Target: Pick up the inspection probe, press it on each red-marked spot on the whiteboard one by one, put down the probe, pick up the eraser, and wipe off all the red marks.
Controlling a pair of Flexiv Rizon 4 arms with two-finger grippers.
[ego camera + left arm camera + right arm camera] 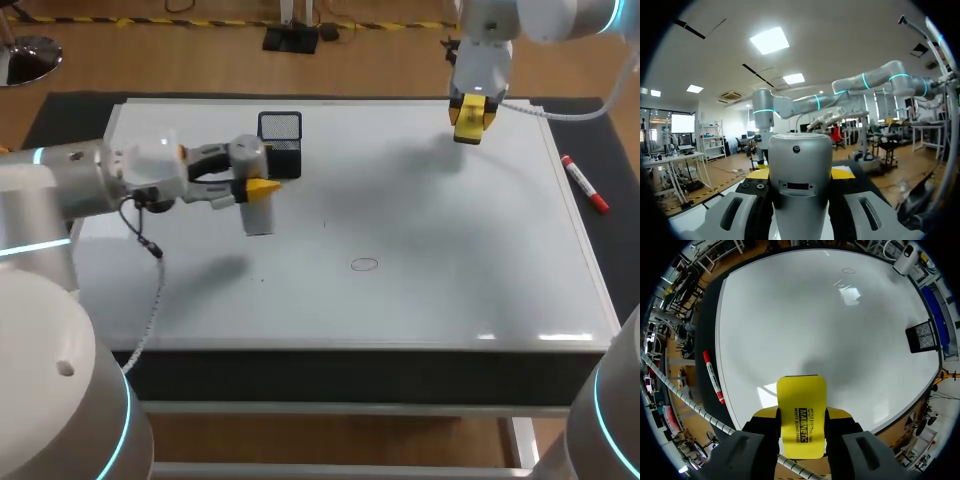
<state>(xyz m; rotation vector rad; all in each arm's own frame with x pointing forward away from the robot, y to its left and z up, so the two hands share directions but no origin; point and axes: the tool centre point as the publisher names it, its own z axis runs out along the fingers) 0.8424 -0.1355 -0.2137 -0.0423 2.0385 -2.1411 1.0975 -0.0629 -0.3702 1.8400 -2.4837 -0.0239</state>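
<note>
left tool [258,195] pinches the probe [800,170], right tool [472,112] pinches the eraser [801,420], so a sloppy swing could wipe the faint red ring [365,264] unpressed

Left pincer [260,190], right pincer [471,116] closed.

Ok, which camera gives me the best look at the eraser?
Right wrist view: the eraser fills the foreground, clamped in the right hand. Head view shows a small yellow block at the far edge of the whiteboard; left wrist view doesn't show it.
</note>
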